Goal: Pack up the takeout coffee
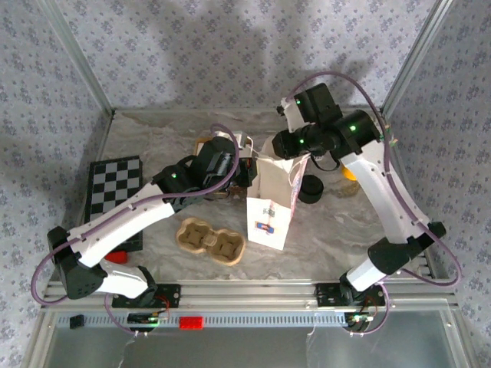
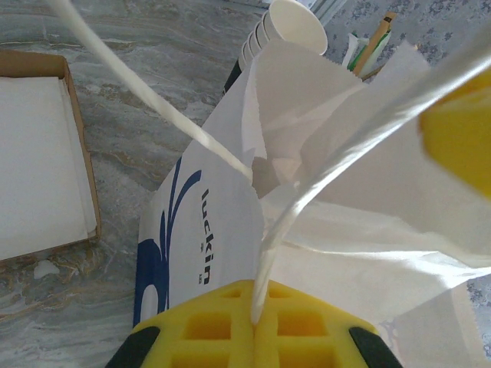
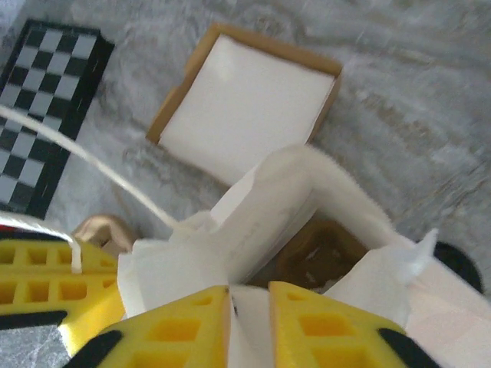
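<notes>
Marbled worktop (image 1: 330, 238) carries the paper bag (image 1: 268, 207), handle (image 2: 345, 146) clenched in the left claw (image 2: 253, 303), rim (image 3: 261, 222) pinched by the right claw (image 3: 249, 307), apparently opening it; the takeout coffee, which I cannot place, next needs lowering in upright.

Your left arm (image 1: 130, 218) reaches in from the left and your right arm (image 1: 387, 199) bends over from the right, the left pincer (image 2: 255, 310) clamped on a bag handle (image 2: 157, 100), the right pincer (image 3: 249, 303) pinching the bag rim (image 3: 261, 222).
</notes>
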Tool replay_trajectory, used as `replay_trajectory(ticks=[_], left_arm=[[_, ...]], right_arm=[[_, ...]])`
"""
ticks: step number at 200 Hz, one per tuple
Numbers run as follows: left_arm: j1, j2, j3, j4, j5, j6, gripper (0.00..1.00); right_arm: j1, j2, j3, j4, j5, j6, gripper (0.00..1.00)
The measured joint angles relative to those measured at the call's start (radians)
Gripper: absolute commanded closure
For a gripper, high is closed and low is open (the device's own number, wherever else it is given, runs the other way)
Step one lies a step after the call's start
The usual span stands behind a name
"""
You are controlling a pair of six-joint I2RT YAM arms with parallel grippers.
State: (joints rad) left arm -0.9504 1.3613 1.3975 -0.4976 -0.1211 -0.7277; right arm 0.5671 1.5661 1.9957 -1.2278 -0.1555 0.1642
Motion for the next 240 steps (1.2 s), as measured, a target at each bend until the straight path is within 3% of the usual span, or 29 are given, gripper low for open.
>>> replay_trajectory(ticks=[100,138,167,200,219,240], left_arm=[[0.0,0.0,0.0,0.0,-0.007,-0.008,0.97],[0.0,0.0,0.0,0.0,-0.008,-0.008,0.97],[0.0,0.0,0.0,0.0,-0.008,-0.008,0.96],[0.0,0.0,0.0,0.0,-0.011,-0.008,0.92],[0.0,0.0,0.0,0.0,-0.011,-0.008,0.91],[0.0,0.0,0.0,0.0,-0.011,-0.008,0.9]], right_arm=[[0.003,0.022,-0.109,-0.105,-0.082,-0.11,0.9],[0.002,0.045,-0.101,-0.099,-0.103,-0.123,0.68],[-0.001,0.044,0.014,-0.097,-0.107,-0.114,0.5],[-0.043,0.013,0.093,-0.078,-0.11,-0.101,0.5],[-0.064,0.006,0.109,-0.092,-0.112,-0.108,0.63],[-0.051,0.021,0.122,-0.13,-0.141,-0.138,0.7]])
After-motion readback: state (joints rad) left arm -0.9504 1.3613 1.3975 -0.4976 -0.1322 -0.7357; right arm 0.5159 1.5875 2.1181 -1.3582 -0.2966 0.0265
